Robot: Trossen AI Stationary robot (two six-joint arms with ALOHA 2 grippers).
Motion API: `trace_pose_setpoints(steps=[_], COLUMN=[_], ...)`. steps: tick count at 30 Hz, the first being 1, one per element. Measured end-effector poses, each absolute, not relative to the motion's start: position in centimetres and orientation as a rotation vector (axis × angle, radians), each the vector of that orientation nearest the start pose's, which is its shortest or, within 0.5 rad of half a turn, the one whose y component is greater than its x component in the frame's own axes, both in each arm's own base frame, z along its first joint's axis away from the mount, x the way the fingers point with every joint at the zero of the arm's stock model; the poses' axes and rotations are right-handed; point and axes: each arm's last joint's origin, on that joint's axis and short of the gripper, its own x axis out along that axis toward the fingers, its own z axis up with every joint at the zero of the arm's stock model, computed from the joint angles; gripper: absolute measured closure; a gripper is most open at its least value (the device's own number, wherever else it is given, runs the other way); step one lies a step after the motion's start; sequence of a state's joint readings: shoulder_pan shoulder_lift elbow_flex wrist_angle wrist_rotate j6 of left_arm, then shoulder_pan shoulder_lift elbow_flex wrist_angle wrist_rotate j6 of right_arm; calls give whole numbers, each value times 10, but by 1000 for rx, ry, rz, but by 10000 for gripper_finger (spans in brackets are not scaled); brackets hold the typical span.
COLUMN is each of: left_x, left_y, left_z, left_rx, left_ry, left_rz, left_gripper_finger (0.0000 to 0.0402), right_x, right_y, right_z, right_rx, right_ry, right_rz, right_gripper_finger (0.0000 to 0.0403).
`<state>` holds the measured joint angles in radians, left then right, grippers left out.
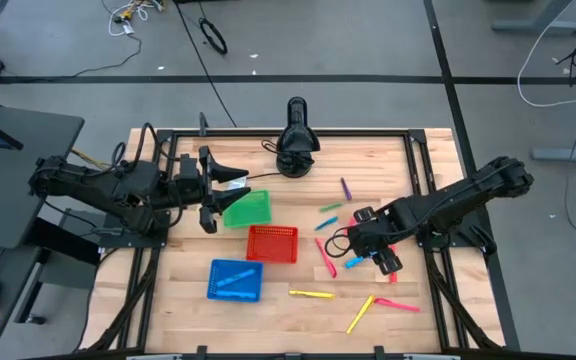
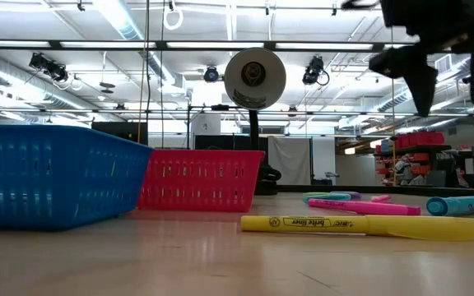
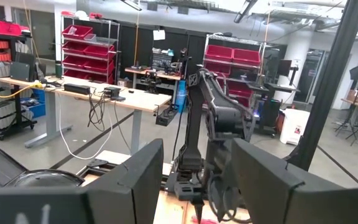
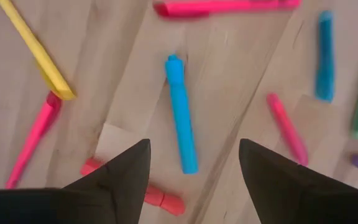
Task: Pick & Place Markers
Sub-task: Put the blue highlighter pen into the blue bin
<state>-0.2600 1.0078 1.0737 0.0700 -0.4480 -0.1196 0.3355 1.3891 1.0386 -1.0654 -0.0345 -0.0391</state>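
Observation:
Several markers lie flat and scattered on the right half of the wooden table: purple (image 1: 346, 188), green (image 1: 330, 207), pink (image 1: 325, 257), yellow (image 1: 311, 294) and others. My right gripper (image 1: 373, 250) points down above them, open, clear of the table (image 2: 451, 86). In its wrist view a blue marker (image 4: 182, 118) lies below, just ahead of the gap between the open fingers (image 4: 194, 168). My left gripper (image 1: 216, 190) hangs level above the table's left part beside the green basket (image 1: 250, 208). It is open with nothing between its fingers (image 3: 197, 186).
A red basket (image 1: 272, 243) and a blue basket (image 1: 235, 280) stand left of the markers. A black desk lamp (image 1: 296, 150) sits at the far edge. Bare wood lies along the near edge, where a yellow marker (image 2: 360, 224) and a pink one (image 2: 364, 206) rest.

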Motion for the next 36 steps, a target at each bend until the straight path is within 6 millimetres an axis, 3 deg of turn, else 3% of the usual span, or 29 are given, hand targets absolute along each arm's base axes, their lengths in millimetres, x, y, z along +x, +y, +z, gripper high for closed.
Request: trace_pose_setpoints(steps=[11, 25, 36], left_x=[209, 209, 209], left_y=[-43, -43, -43], left_z=[416, 416, 416], left_rx=[-166, -166, -166], left_ry=[-139, -139, -139], left_rz=[180, 180, 180], left_gripper_finger=[207, 207, 207], right_x=[216, 201, 202], right_y=[77, 71, 71], right_z=[194, 158, 135], right_rx=[-259, -265, -277], right_ry=[1387, 1424, 1431], right_rz=[347, 346, 350], right_gripper_finger=[156, 156, 156])
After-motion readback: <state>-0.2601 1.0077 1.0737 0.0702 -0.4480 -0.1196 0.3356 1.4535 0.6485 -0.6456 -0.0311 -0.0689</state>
